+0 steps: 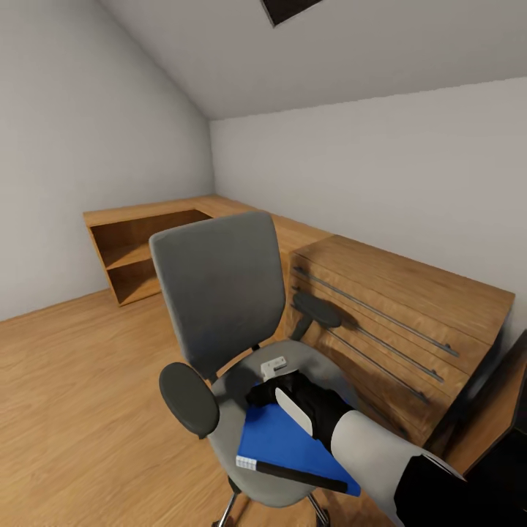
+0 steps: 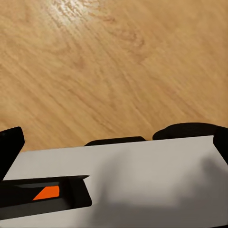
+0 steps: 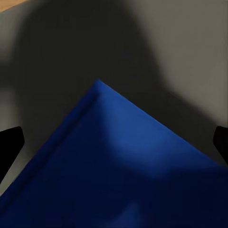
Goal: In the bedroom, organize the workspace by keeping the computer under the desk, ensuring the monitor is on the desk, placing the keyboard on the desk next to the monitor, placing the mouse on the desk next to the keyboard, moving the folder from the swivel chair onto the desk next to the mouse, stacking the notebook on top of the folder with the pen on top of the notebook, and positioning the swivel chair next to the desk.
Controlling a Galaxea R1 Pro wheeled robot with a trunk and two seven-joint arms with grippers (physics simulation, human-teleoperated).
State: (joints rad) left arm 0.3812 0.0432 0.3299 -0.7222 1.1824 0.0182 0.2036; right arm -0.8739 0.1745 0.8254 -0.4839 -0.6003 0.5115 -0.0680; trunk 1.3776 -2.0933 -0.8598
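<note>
To my left lies bare wooden floor (image 1: 73,380); my left wrist camera looks down on those boards past a pale grey part of my own body, and I cannot tell how my left pincer stands. Next comes the low wooden shelf unit (image 1: 139,252) in the corner. In the middle stands the swivel chair (image 1: 219,293), its grey back upright and its seat towards me. The folder (image 1: 282,443) lies flat on that seat, bright blue, one corner pointing towards the chair back, its dark spine at the near edge. My right pincer (image 1: 274,391) hangs just above the folder's far corner; in the right wrist view its fingertips (image 3: 8,145) sit wide apart at either edge with the blue corner between them, holding nothing. To the right runs a wooden drawer chest (image 1: 395,315).

I judge the folder step is only beginning: it is not yet gripped or lifted. No worktop, monitor, keyboard, mouse, notebook or pen can be checked from here, so I take the rest as still to do.
</note>
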